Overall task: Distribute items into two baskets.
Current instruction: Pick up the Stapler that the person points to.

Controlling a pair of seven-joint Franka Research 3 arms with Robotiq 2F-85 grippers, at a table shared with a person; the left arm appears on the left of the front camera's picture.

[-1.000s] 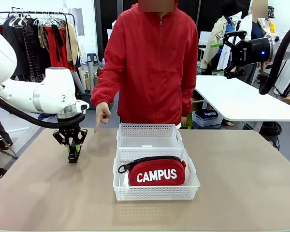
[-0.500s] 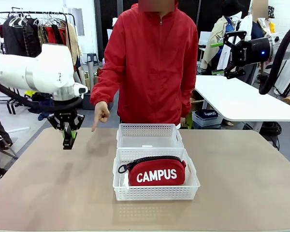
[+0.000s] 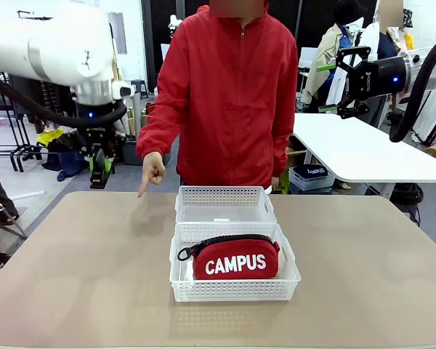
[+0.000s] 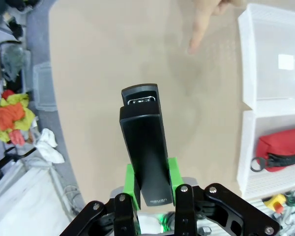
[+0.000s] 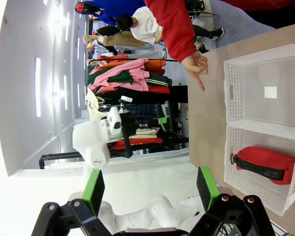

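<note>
My left gripper hangs high above the table's far left corner, shut on the slim black stapler, which sticks out between the green pads. The red CAMPUS pouch lies in the near white basket. Behind it, the far basket holds only a small white label. My right gripper is raised at the upper right, open with nothing between its fingers. The person's hand points down at the table left of the far basket.
The person in a red jacket stands at the far edge behind the baskets. A second white table lies off to the right. Clothes racks stand behind on the left. Bare tabletop surrounds the baskets on both sides.
My left arm has lifted the stapler from near the tabletop almost straight up, well above the far left edge. The right arm, baskets and pouch have not moved.
</note>
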